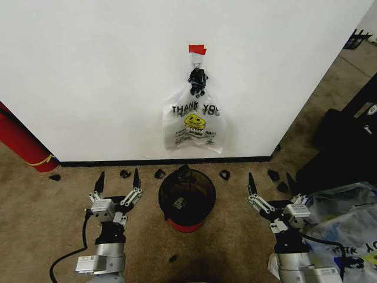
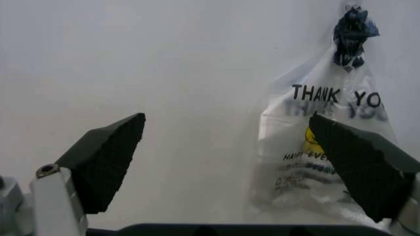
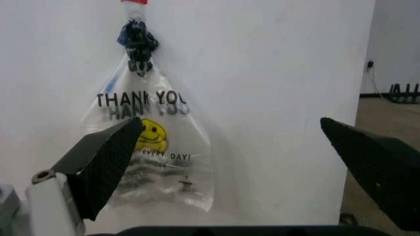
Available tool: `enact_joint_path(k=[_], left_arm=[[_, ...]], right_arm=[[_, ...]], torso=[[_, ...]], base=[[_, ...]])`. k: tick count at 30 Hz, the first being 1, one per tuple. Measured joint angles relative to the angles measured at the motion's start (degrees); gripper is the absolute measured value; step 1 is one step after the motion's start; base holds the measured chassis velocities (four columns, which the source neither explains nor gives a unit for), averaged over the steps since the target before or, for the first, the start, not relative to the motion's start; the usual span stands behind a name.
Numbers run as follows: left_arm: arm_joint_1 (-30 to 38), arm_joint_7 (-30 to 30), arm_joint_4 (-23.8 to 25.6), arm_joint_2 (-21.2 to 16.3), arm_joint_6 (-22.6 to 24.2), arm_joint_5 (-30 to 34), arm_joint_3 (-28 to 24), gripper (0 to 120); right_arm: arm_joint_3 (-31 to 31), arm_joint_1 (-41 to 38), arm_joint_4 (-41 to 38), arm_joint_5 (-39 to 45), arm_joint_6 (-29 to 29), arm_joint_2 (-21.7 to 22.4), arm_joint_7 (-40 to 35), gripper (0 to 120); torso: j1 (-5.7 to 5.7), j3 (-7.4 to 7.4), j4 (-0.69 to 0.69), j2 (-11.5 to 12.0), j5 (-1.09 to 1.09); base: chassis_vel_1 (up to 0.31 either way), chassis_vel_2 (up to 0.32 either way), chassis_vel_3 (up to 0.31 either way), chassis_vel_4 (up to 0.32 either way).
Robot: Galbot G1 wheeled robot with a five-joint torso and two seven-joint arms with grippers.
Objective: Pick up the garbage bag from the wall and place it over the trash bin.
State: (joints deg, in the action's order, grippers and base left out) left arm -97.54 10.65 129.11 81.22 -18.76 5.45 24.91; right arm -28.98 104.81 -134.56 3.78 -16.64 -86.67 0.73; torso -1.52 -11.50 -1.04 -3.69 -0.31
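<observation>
The robot's left gripper (image 1: 118, 177) and right gripper (image 1: 270, 180) hang well above the brown carpet (image 1: 53, 206), each with its black fingers spread wide and gripping nothing, both pointing at the wall (image 1: 88, 71). Between them, just before the black baseboard (image 1: 118, 161), stands the trash bin (image 1: 165, 203), a round black mesh bin on a red base, unlined, with a small pale scrap lying inside. The garbage bag (image 1: 347, 215), crinkled clear plastic with blue print, lies on the floor at the robot's far right, just beside the right arm and well apart from the bin. Above the bin, a whitish "THANK YOU" bag (image 1: 194, 127) with a yellow smiley hangs from a small hook (image 1: 197, 56) under a red tape strip (image 1: 197, 49), its neck bunched in a dark knot. In the left wrist view the left gripper (image 2: 226, 123) frames bare wall and that printed bag (image 2: 321, 147); the right gripper (image 3: 229, 123) frames the same bag (image 3: 154, 147). A red cylinder (image 1: 20, 144) leans against the wall at far left.
</observation>
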Motion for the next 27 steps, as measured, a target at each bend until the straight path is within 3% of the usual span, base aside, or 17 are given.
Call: enact_joint_path(k=[27], left_arm=[[0.94, 0.43, -1.28, -0.32, 0.65, 1.49, -0.18, 100]], right_arm=[[-0.43, -0.2, 0.86, 2.7, 0.67, 0.92, -0.21, 100]], torso=[[0.0, 0.0, 0.0, 0.0, 0.0]], base=[[0.0, 0.0, 0.0, 0.0]])
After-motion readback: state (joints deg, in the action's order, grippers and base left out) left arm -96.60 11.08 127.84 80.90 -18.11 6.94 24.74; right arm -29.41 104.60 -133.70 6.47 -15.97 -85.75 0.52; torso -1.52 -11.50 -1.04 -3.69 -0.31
